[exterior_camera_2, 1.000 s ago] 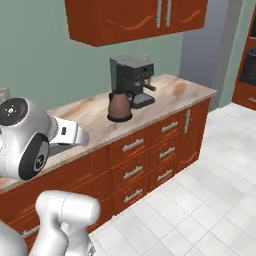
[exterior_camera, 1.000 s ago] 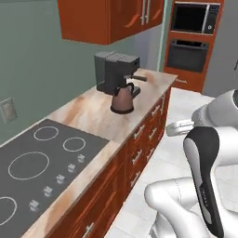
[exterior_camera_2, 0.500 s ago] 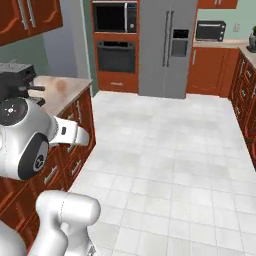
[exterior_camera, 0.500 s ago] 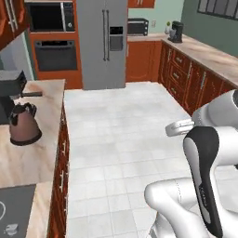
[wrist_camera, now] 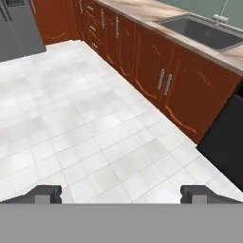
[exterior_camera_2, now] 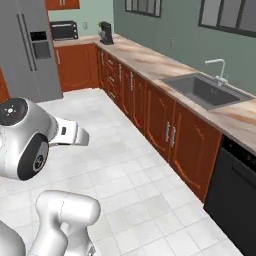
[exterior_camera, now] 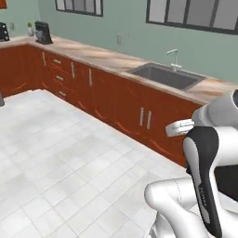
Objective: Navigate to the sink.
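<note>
The sink [exterior_camera: 165, 76] is sunk into the marble counter [exterior_camera: 93, 55] along the green wall, toward that counter's right end, under the dark-framed windows [exterior_camera: 195, 14]. Its slim silver faucet [exterior_camera: 174, 58] stands at the back rim, against the wall. From my right base view the sink [exterior_camera_2: 209, 91] lies nearer, and that view adds the black dishwasher front [exterior_camera_2: 234, 195] just past the red cabinet doors [exterior_camera_2: 170, 132] below the basin, plus the steel fridge [exterior_camera_2: 29, 47] and a toaster oven at the counter's far corner. The left base view instead shows a black coffee maker [exterior_camera: 43, 32] at the far left end of the counter. Along my hand, my gripper [wrist_camera: 122, 193] hangs over bare white floor tiles [wrist_camera: 85, 128], my jaws spread wide apart and holding nothing; the sink [wrist_camera: 204, 32] sits at the top right there.
</note>
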Tool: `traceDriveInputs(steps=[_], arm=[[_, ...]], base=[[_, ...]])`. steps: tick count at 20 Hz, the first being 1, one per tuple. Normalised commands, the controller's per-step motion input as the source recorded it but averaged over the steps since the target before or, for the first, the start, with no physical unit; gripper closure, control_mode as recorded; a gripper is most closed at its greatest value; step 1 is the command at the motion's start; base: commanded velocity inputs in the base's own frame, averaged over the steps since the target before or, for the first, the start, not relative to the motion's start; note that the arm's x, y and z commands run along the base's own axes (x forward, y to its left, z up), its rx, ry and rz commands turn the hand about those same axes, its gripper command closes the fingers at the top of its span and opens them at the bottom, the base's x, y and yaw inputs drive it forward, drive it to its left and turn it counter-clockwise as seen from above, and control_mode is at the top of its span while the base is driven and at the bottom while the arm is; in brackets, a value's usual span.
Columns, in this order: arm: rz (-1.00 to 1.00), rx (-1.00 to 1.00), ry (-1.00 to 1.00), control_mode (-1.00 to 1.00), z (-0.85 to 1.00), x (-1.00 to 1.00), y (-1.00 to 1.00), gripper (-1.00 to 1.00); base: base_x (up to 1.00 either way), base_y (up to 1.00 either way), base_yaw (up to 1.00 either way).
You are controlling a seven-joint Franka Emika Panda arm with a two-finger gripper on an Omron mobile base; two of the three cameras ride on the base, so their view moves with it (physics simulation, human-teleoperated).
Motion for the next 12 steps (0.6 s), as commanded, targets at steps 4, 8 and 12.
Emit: traceDriveInputs(steps=[4, 8, 12], arm=[[0.00, 0.00, 0.00, 1.00, 0.00, 0.00, 0.00, -1.00], [0.00, 0.00, 0.00, 1.00, 0.00, 0.00, 0.00, -1.00], [0.00, 0.00, 0.00, 1.00, 0.00, 0.00, 0.00, -1.00]], base=[[0.43, 0.53, -0.83], [0.93, 0.79, -0.66], [1.00, 0.81, -0.61]])
